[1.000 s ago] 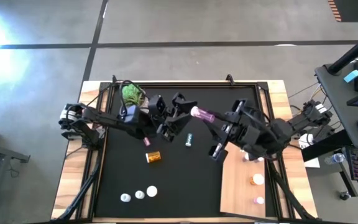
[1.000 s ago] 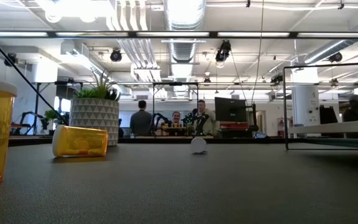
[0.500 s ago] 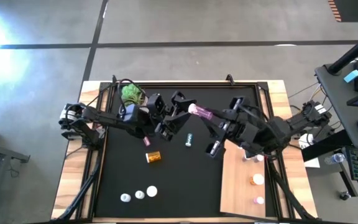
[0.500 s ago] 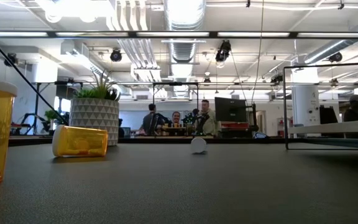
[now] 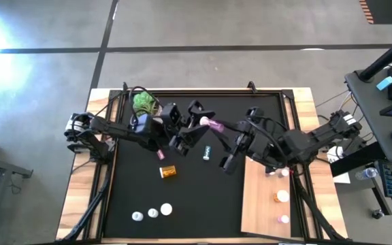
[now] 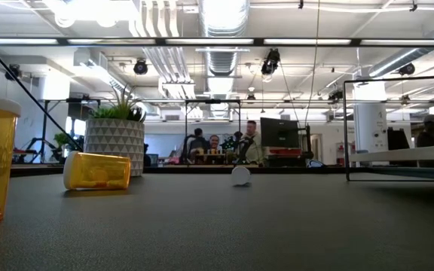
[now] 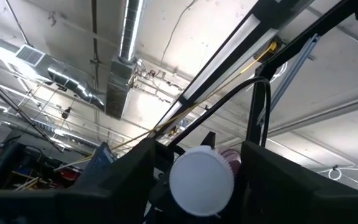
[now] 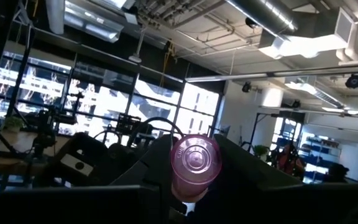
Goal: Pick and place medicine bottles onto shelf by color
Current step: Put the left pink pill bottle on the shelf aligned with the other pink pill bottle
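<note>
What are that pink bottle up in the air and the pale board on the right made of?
The pink bottle looks like see-through tinted plastic with a smooth white cap: light glows through it in the right wrist view. The board seems pale, matte wood, though no grain shows clearly.

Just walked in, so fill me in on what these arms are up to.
Above the mat's middle, the right gripper holds a pink bottle out to the left gripper, whose fingers stand either side of its white cap. More bottles lie on the black mat; a few stand on the shelf.
</note>
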You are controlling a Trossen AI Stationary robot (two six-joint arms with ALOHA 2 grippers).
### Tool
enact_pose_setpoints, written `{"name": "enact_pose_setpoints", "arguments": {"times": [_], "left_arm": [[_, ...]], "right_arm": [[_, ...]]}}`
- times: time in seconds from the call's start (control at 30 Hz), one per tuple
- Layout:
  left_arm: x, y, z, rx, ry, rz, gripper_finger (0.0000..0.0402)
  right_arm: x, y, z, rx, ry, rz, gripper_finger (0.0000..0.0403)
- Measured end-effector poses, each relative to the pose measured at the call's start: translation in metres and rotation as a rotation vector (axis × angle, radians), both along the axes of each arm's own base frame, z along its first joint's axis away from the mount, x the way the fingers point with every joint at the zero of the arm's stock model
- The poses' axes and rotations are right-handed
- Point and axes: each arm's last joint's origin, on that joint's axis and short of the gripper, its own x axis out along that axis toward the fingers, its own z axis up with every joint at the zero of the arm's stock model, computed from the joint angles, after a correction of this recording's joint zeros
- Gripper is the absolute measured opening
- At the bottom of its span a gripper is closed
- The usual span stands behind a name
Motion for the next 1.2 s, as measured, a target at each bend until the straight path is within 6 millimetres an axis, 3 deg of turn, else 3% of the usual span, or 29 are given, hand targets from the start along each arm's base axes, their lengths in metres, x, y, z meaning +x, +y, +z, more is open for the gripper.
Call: {"name": "enact_pose_setpoints", "arguments": {"times": [0.23, 0.37, 0.6, 0.77, 1.0, 1.2], "left_arm": [[0.000, 0.000, -0.001, 0.010, 0.005, -0.005, 0.0128], [0.000, 0.001, 0.000, 0.019, -0.003, -0.008, 0.0093], [0.000, 0.001, -0.001, 0.022, 0.005, -0.006, 0.0096], [0.004, 0.001, -0.005, 0.016, 0.068, -0.003, 0.0096], [0.018, 0.000, -0.028, 0.042, 0.303, -0.011, 0.0097], [0.029, -0.002, -0.054, 0.069, 0.594, -0.016, 0.0097]], "right_arm": [[-0.001, 0.000, 0.001, -0.003, -0.002, -0.003, 0.0084], [-0.001, 0.000, 0.001, 0.002, -0.006, 0.004, 0.0084], [-0.002, 0.002, -0.001, 0.064, 0.003, 0.029, 0.0089], [-0.006, -0.002, -0.006, 0.238, 0.059, -0.011, 0.0132], [-0.039, -0.004, -0.007, 0.447, 0.284, 0.073, 0.0219], [-0.071, -0.010, -0.011, 0.812, 0.568, 0.143, 0.0264]]}}
